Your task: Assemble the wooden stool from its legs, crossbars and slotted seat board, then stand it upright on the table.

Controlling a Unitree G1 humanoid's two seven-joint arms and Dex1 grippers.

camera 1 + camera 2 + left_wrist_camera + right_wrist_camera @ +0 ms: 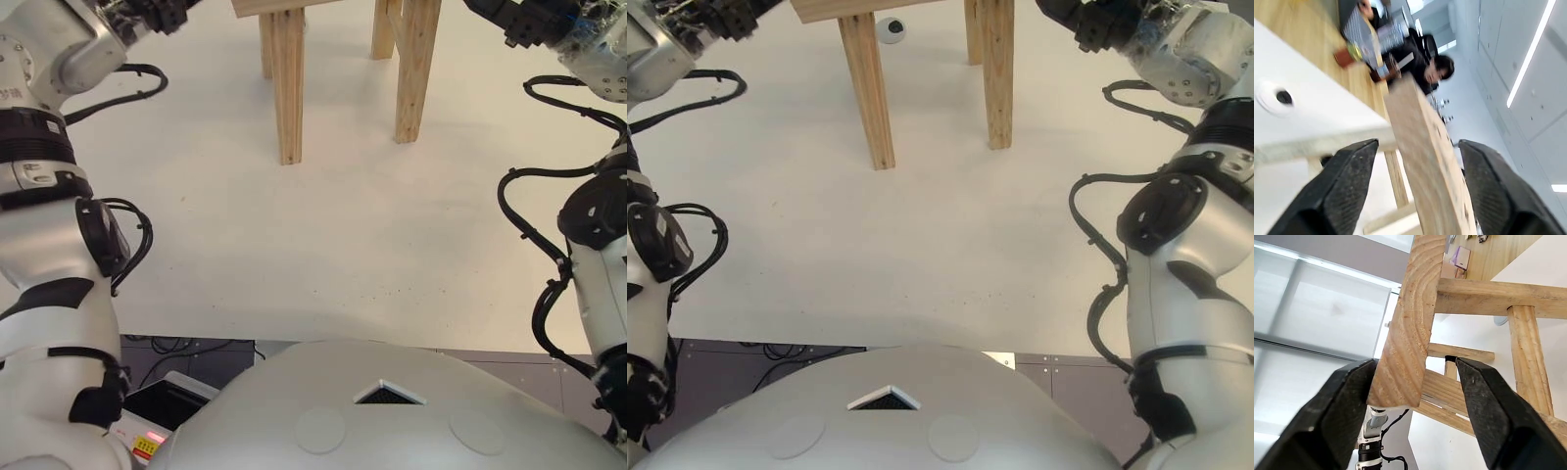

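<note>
At my left wrist, the black two-finger left gripper (1418,161) is spread wide. Its ribbed fingers (1347,186) stand on either side of a pale wooden board edge (1425,147) with a gap on both sides, so it grips nothing. Over on my right wrist, the black right gripper (1416,364) is parted too and straddles the end-grain of a thick pale plank (1408,318). One finger looks to sit against the wood and the other stands clear of it, so nothing is clamped there.

From the head camera I see my left arm (59,49) raised and bent at the elbow, with the forearm angled forward and inward toward the stool's top. My right arm (1185,59) mirrors it from the other side. Between them the light wooden stool (287,78) stands upright on the white table (294,255), with its near legs planted. A round crossbar (1488,296) joins a leg just beyond my right fingers. A small white disc with a dark centre (890,29) lies on the table just behind the legs.
</note>
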